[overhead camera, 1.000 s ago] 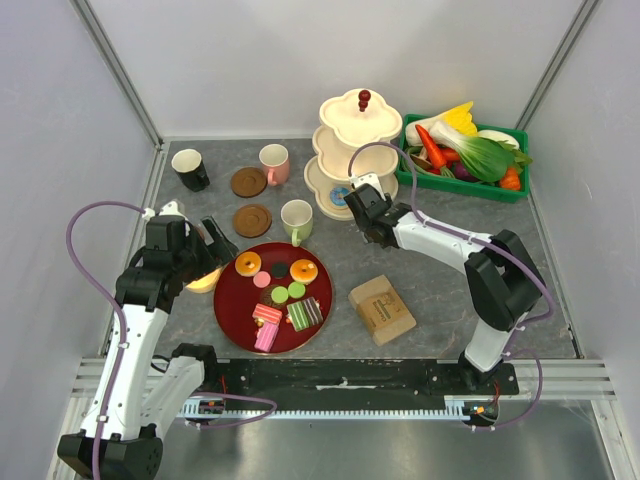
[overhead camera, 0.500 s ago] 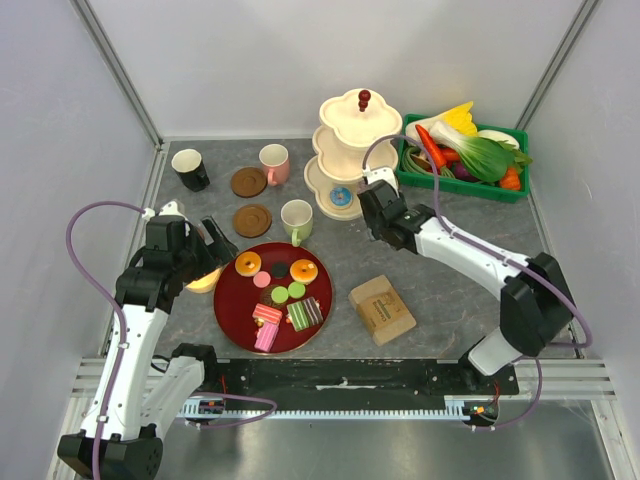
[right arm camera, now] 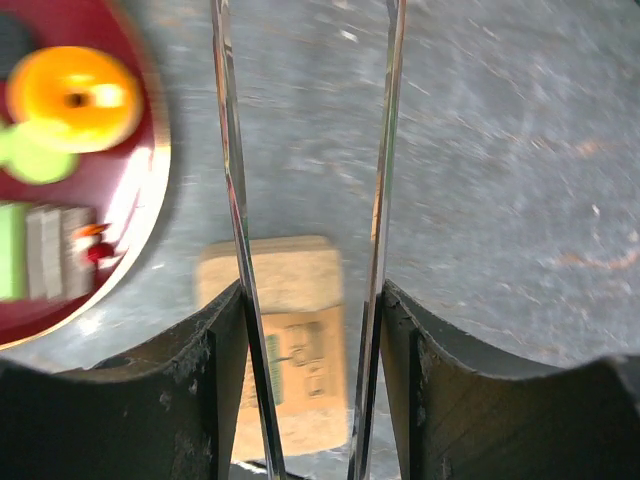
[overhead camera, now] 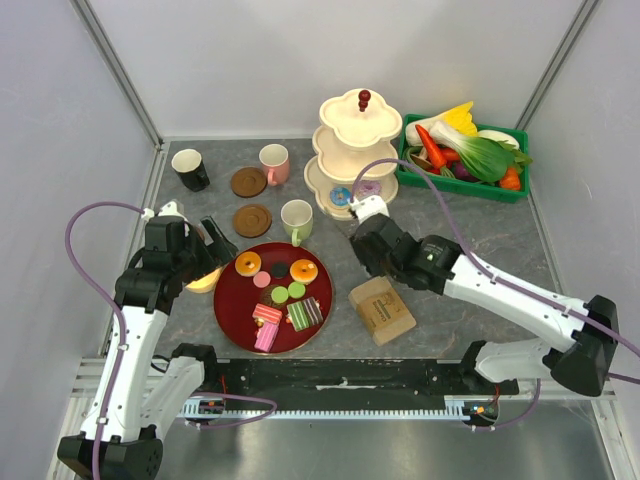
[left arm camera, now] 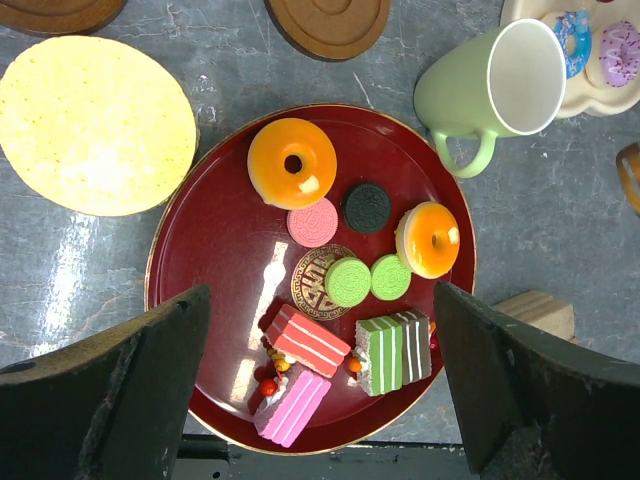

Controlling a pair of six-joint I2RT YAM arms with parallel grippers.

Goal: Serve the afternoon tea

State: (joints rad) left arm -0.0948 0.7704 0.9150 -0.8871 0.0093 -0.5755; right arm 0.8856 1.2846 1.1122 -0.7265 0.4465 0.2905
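Red tray (left arm camera: 205,240): round and glossy, dark red with a thin gold rim and a gold emblem at its middle. It lies flat on the mottled grey worktop (overhead camera: 450,250).
Donuts: two rings with shiny orange icing on the tray, one orange donut (left arm camera: 291,163) at its far left and a second orange donut (left arm camera: 430,240) at its right.
Macarons: small ridged discs at the tray's middle, namely a pink macaron (left arm camera: 313,222), a black macaron (left arm camera: 367,207) and two green macarons (left arm camera: 347,281) side by side.
Cake slices: striped blocks at the tray's near edge, namely a red cake slice (left arm camera: 305,340), a pink cake slice (left arm camera: 293,405) and a green cake slice (left arm camera: 393,352).
Mugs: the smooth pale-green mug (left arm camera: 480,95) stands just past the tray's far rim. The pink mug (overhead camera: 273,162) and black mug (overhead camera: 190,169) are well beyond it.
Coasters: brown grooved rounds, the near coaster (overhead camera: 252,220) just past the tray and the far coaster (overhead camera: 249,181) beside the pink mug.
Tiered stand (overhead camera: 358,140): cream and scalloped, beyond the tray to its right. The bottom tier holds a blue donut (overhead camera: 341,196) and a lilac donut (overhead camera: 367,188).
Yellow disc (left arm camera: 95,125): flat and speckled, just left of the tray.
Tan block (overhead camera: 381,308): rectangular with a printed label, just right of the tray.
Left gripper (left arm camera: 320,292): matte black, spread wide over the tray and holding nothing.
Right gripper (right arm camera: 310,150): right of the tray, above the tan block. Its thin fingers are parallel and apart with nothing between them, and that view is blurred.
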